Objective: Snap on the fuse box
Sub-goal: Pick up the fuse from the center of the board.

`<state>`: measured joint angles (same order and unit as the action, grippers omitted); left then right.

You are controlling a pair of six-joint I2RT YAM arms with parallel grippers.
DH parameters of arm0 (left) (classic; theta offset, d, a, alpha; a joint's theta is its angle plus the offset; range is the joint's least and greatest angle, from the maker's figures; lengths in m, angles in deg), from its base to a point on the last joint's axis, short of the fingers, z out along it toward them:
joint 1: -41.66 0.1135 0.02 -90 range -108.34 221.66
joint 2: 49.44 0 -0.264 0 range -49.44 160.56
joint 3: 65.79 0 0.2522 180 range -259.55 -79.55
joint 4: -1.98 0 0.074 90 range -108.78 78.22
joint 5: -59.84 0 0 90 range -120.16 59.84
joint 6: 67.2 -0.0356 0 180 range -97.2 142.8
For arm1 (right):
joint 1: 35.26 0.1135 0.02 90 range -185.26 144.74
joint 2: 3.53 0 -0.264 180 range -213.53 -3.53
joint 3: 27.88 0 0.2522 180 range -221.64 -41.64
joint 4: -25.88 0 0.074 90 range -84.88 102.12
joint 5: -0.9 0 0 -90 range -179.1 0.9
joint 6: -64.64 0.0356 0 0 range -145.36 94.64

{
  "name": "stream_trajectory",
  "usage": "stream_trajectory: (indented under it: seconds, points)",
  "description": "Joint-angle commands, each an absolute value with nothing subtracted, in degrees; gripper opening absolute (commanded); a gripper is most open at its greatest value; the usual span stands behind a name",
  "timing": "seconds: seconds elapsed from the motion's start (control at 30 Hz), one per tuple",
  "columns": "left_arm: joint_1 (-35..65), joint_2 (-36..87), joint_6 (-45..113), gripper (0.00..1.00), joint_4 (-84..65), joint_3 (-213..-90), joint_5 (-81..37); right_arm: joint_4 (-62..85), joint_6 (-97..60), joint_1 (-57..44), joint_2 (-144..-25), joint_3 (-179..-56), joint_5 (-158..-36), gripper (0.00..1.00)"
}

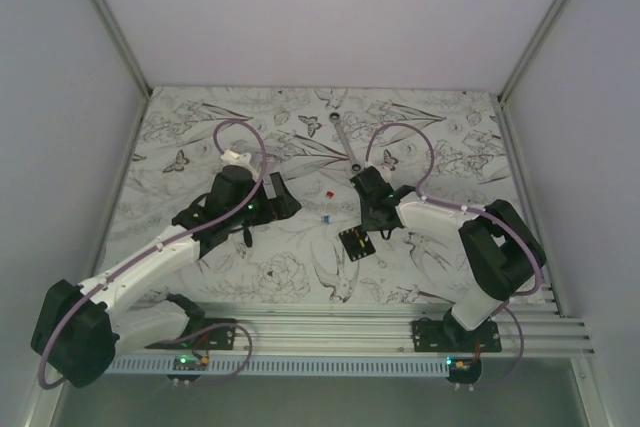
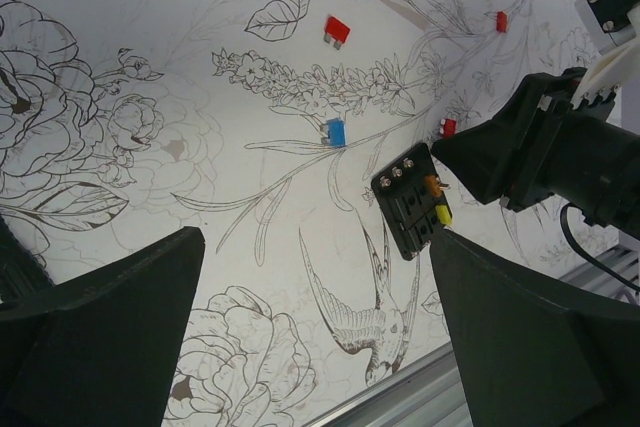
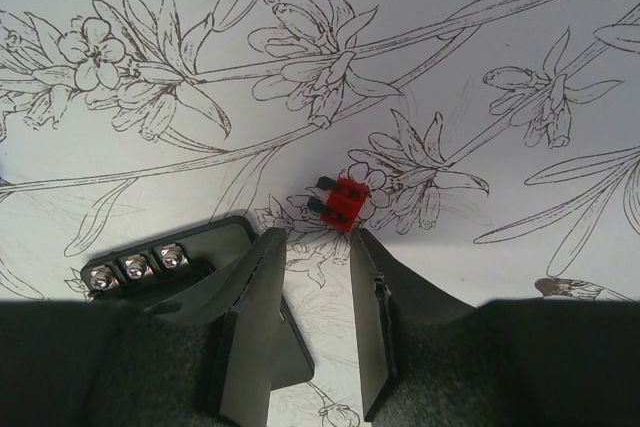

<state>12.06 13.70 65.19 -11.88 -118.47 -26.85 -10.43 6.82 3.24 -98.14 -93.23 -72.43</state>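
The fuse box [image 1: 355, 244] is a small black box lying flat on the patterned table. In the left wrist view the fuse box [image 2: 412, 199] shows three screws and an orange and a yellow fuse in its slots, with no pale top face visible. My right gripper [image 1: 368, 225] is low beside its far right corner. In the right wrist view my right gripper [image 3: 318, 237] is open by a narrow gap and empty. A red fuse [image 3: 340, 202] lies just past its fingertips, and the fuse box [image 3: 170, 265] is at its left. My left gripper [image 2: 315, 242] is wide open and empty, left of the box [image 1: 283, 197].
Loose fuses lie on the table: a red one [image 1: 327, 192], a blue one [image 1: 325, 217], and in the left wrist view a red one [image 2: 336, 30], a blue one [image 2: 334, 132] and two more red ones [image 2: 448, 127]. A slim tool [image 1: 345, 142] lies farther back. The metal rail [image 1: 350, 322] runs along the near edge.
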Motion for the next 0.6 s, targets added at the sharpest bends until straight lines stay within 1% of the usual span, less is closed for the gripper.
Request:
stream_trajectory:
  seconds: [0.0, 0.17, 0.33, 0.47, 0.57]
  points:
    - [12.39, 12.26, 64.49, 1.0, -13.27, -117.42, -27.72, -10.09, 6.81, 3.59, -99.82, -92.36, -70.83, 0.38]
    - [12.39, 12.28, 64.5, 1.0, -13.34, -117.49, -27.62, -10.15, 5.96, 3.26, -99.22, -92.34, -70.28, 0.38]
    - [12.39, 11.8, 64.33, 1.0, -13.59, -117.3, -27.79, -10.1, -1.79, 2.88, -97.19, -93.19, -70.99, 0.45]
    - [12.39, 11.35, 64.31, 1.0, -13.76, -117.06, -28.11, -9.3, -12.86, 0.35, -95.11, -93.34, -77.14, 0.5]
    - [12.39, 11.23, 64.22, 1.0, -13.86, -116.98, -28.3, -8.22, -18.09, -2.65, -94.14, -93.02, -83.89, 0.54]
